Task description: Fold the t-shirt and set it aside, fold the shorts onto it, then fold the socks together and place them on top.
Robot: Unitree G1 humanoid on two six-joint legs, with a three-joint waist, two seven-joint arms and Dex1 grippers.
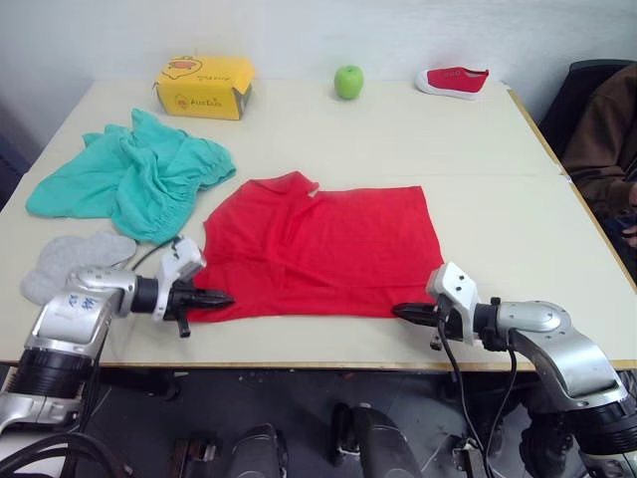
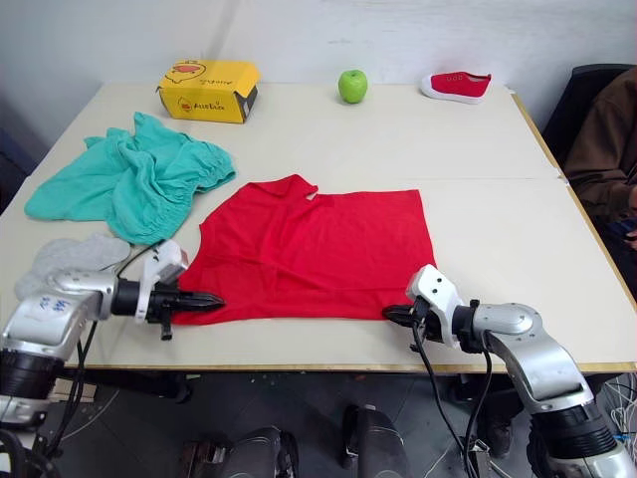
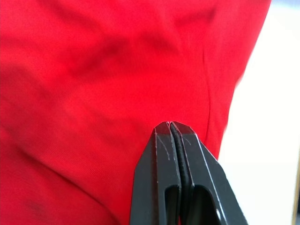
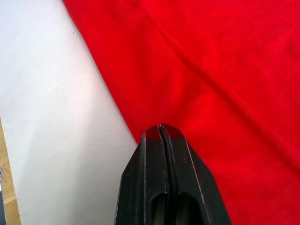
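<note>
I see the wide pale table (image 1: 478, 139) carrying everything, with the bright red soft-fabric t-shirt (image 1: 318, 249) spread across its near middle, one sleeve poking up at the far left corner. To its left, touching or nearly so, the teal gathered-waist fabric shorts (image 1: 134, 179) lie crumpled in a heap, and just in front of them sit the small light grey oval socks (image 1: 60, 261), side by side near the table's left front edge. My left gripper (image 1: 221, 298) is at the shirt's near left corner, fingers pressed together; the wrist camera shows no cloth between them. My right gripper (image 1: 403, 312) sits at the near right corner, likewise clenched with nothing caught. Along the far edge stand a yellow cardboard box (image 1: 204, 87), a red canvas shoe with a white sole (image 1: 453, 81) and a green apple (image 1: 348, 82).
</note>
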